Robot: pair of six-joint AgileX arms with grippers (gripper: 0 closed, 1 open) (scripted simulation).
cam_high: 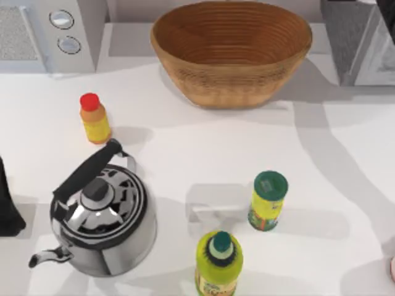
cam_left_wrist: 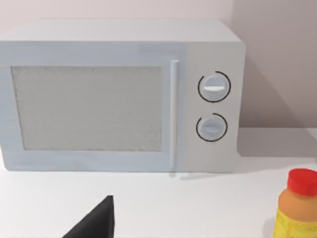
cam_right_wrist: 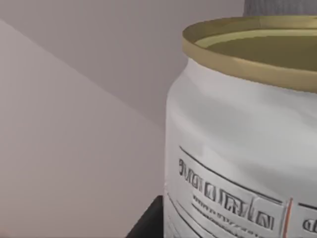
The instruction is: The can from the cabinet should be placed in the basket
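The can (cam_right_wrist: 237, 134) loomed close before the right wrist camera, at the frame's right; whether the right gripper held it could not be told. The basket (cam_high: 179, 37), upper centre of the top view, lay empty, so the placement was judged outstanding. On the table stood a kettle (cam_high: 102, 225), a red-capped bottle (cam_high: 94, 119), a green-lidded shaker (cam_high: 268, 201) and a green-capped bottle (cam_high: 218, 262); none blocked the basket. A microwave (cam_left_wrist: 119, 94) faced the parked left arm.

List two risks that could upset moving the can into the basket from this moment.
1. In the right wrist view the can sits very close to the camera; whether the claw holds it cannot be told, so it might slip or tip.
2. The basket stands at the table's far edge with tall woven walls; a low carry could strike its rim.
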